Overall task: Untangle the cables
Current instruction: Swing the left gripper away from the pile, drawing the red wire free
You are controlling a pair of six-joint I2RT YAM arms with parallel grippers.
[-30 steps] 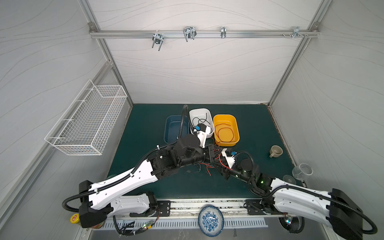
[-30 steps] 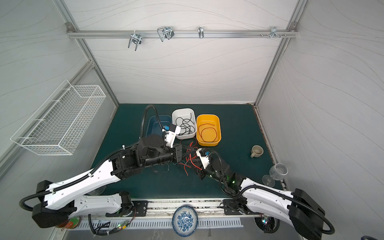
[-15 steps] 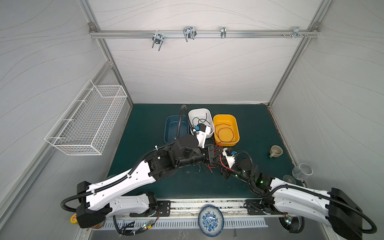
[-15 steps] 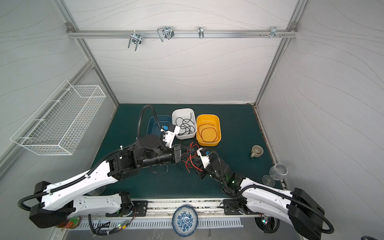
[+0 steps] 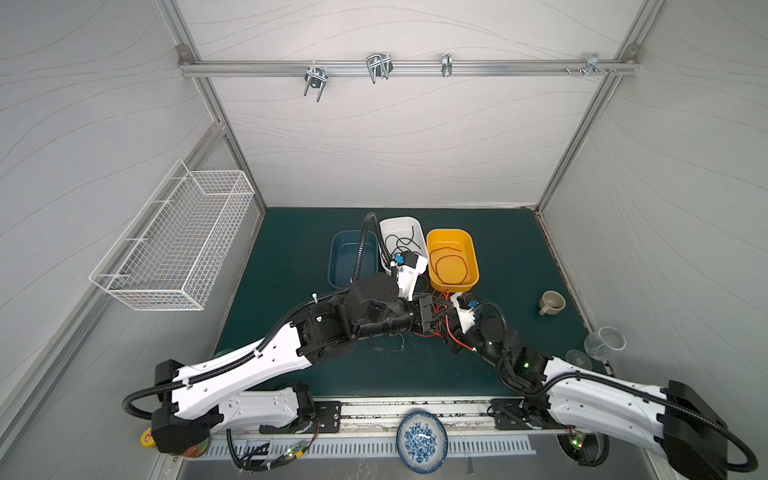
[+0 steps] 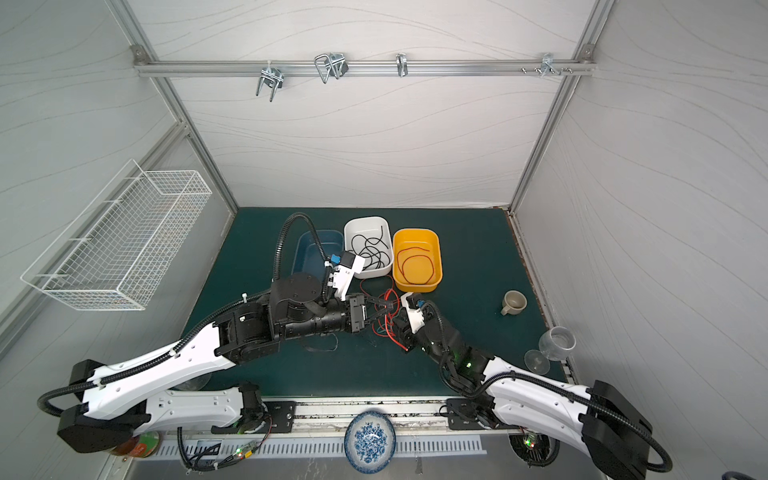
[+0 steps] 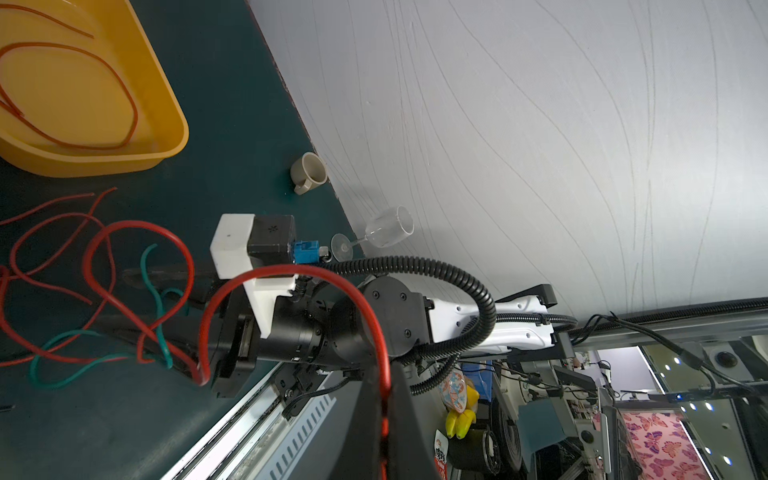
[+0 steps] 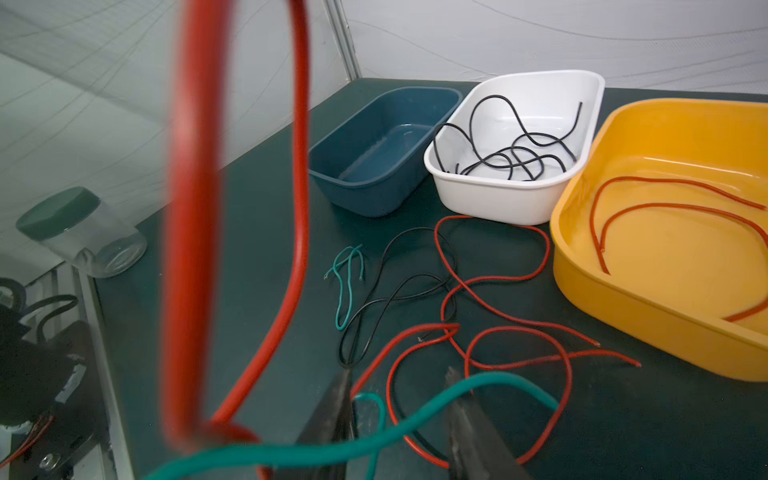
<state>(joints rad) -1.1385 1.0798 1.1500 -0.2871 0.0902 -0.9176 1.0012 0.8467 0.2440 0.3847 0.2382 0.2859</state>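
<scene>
One white tub [image 8: 498, 199]: black cables [image 8: 519, 160].
Yellow tub [image 8: 644, 328]: red cable [image 8: 656, 204].
Left gripper [image 7: 384, 386]: pinching red loop [image 7: 282, 271].
Right gripper [image 8: 397, 374]: spread, green cable [image 8: 399, 420] between.
Wire basket [image 5: 174, 237]: both top views only.

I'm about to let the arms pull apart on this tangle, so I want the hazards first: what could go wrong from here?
The left gripper is shut on a red cable whose loop arches close past the right wrist camera; pulling may snag it there.
The teal cable crosses the right gripper's open jaws while interlaced with the tangle; tugging could tighten it.
The wine glass sits near the right arm; a wide swing might knock it.
</scene>
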